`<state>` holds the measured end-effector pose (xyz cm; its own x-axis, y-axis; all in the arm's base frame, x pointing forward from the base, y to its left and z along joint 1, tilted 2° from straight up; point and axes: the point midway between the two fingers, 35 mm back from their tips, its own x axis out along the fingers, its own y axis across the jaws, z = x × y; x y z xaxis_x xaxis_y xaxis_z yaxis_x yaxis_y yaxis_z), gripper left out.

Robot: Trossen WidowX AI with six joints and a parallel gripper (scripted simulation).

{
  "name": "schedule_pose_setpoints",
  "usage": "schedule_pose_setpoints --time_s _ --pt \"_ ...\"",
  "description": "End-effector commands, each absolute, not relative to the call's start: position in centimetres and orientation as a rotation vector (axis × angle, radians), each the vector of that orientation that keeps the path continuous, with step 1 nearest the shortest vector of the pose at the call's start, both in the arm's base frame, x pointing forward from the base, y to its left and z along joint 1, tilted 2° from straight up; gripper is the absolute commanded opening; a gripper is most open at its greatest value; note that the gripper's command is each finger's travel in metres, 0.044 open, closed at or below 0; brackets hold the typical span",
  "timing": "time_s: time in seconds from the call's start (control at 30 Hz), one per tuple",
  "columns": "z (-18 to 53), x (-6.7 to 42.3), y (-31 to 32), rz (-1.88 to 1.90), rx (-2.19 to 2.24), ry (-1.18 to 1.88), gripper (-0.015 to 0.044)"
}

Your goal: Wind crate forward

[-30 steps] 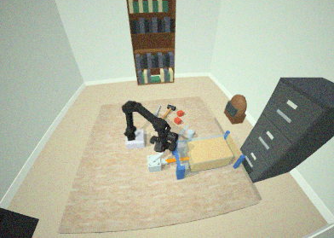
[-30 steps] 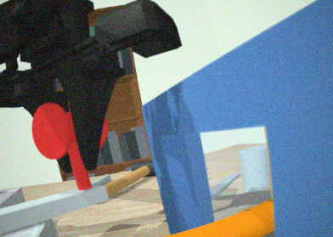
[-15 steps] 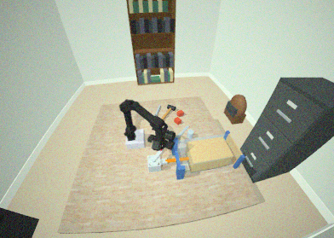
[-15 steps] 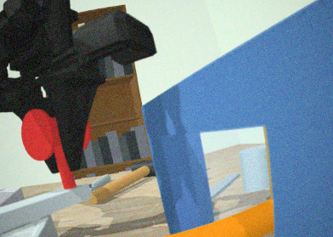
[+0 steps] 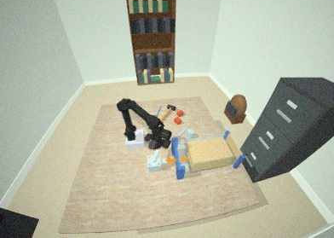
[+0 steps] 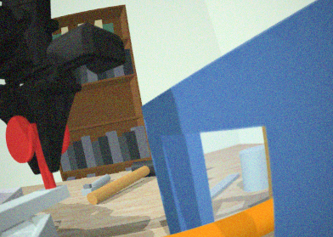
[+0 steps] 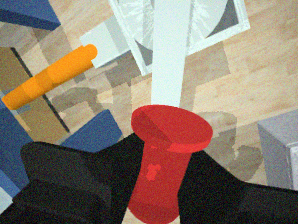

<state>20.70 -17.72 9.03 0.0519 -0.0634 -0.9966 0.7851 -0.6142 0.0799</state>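
The tan crate [image 5: 210, 151] sits inside the rack behind the blue steel frame [image 5: 181, 171] [image 6: 306, 93] and looks flat. A gap shows between its front and the frame. The orange strap [image 5: 171, 160] [image 6: 242, 220] [image 7: 50, 76] runs from the winch [image 5: 154, 163] [image 7: 235, 25] through the frame's opening. The handle's pale arm [image 6: 34, 203] [image 7: 169, 65] lies across the winch top. My gripper [image 5: 158, 148] [image 7: 163, 132] is shut on the handle's red knob [image 6: 20, 139] [image 7: 171, 127], on the arm-base side of the winch. The square key is hidden.
A hammer [image 5: 166, 113] [image 6: 121, 184], red blocks [image 5: 180, 113] [image 5: 177, 120] and a pale cylinder [image 5: 190, 134] [image 6: 253, 167] lie or stand toward the back. The arm's pale base [image 5: 135, 140] is left of the gripper. A dark cabinet [image 5: 273, 128] stands right of the rack.
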Motion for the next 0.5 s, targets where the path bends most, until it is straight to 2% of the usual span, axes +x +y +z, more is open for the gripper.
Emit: schedule_pose_setpoints --time_s 0.0,0.47 --pt "8.7 19.2 -17.0 -1.668 1.667 0.761 0.0000" --pt "8.6 17.0 -16.5 -1.669 1.666 0.762 0.0000"
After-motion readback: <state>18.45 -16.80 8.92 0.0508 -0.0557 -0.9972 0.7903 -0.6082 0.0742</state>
